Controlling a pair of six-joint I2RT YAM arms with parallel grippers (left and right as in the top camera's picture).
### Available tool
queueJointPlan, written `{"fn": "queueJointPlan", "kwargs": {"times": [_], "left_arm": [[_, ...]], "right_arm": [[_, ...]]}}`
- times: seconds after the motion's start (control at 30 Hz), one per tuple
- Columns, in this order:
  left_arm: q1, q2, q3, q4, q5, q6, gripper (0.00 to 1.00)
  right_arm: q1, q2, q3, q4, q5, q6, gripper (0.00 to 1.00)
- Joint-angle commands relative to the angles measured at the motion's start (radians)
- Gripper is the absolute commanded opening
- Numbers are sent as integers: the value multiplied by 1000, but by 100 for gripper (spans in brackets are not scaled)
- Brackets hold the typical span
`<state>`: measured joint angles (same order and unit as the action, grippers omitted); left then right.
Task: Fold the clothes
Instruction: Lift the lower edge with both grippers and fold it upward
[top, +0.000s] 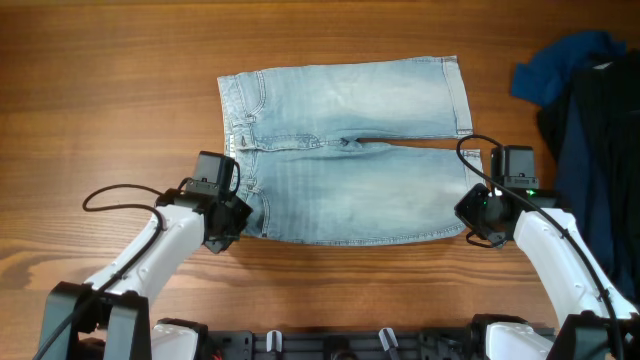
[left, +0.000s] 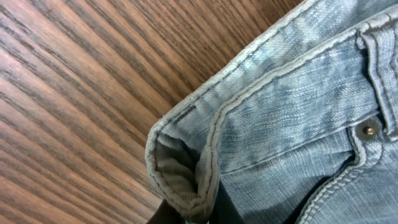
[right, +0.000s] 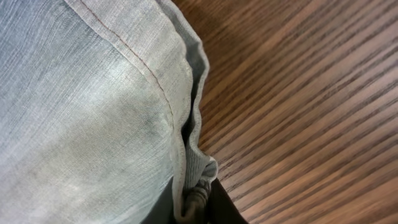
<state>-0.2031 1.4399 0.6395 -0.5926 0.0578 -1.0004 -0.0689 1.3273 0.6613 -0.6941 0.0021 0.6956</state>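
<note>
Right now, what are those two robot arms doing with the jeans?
They are folding the jeans, which lie flat on the table, not yet doubled over. The left tool pinches the waistband corner nearest the robot, and the right tool pinches the cuff corner on the other side. A pile of dark clothes sits off to the right, untouched.
</note>
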Motion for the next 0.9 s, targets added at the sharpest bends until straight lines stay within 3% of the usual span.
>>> {"fn": "queueJointPlan", "kwargs": {"times": [0.0,0.2,0.37,0.87], "left_arm": [[-1,13,-23,-1,-18,17,4],[5,10,-13,7,-37,96,4],[5,-39,61,-97,-42,188,4],[5,-315,173,-470,-74,189,5]], "right_arm": [[-5,2,18,-2,27,-8,4],[-5,2,24,-19,28,-16,4],[-5,2,92,-114,29,-42,4],[-5,1,223,-329,61,-68,4]]}}
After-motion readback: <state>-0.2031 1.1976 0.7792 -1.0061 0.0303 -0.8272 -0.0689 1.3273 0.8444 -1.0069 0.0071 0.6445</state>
